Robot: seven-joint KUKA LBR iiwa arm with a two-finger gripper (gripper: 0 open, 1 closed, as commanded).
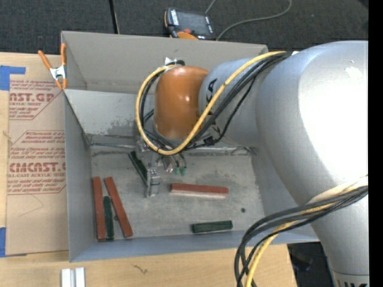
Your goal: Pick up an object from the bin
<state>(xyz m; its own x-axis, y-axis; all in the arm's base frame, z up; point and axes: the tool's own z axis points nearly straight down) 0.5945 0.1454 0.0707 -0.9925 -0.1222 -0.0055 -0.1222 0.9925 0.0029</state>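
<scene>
Working low at the frame's centre, the gripper (153, 184) stands just beside a green stick (138, 165) at its upper left, a red bar (198, 189) near its right, jaws' state untellable, so I judge it should straddle 1 piece squarely across its width before closing

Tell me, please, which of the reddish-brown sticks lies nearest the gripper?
The reddish stick lying crosswise mid-floor, just beside the gripper. The other two reddish sticks lie lengthwise by the view's left wall, farther off.

scuffed matt grey metal bin (179, 55), glossy smooth orange cover (178, 100)
</scene>
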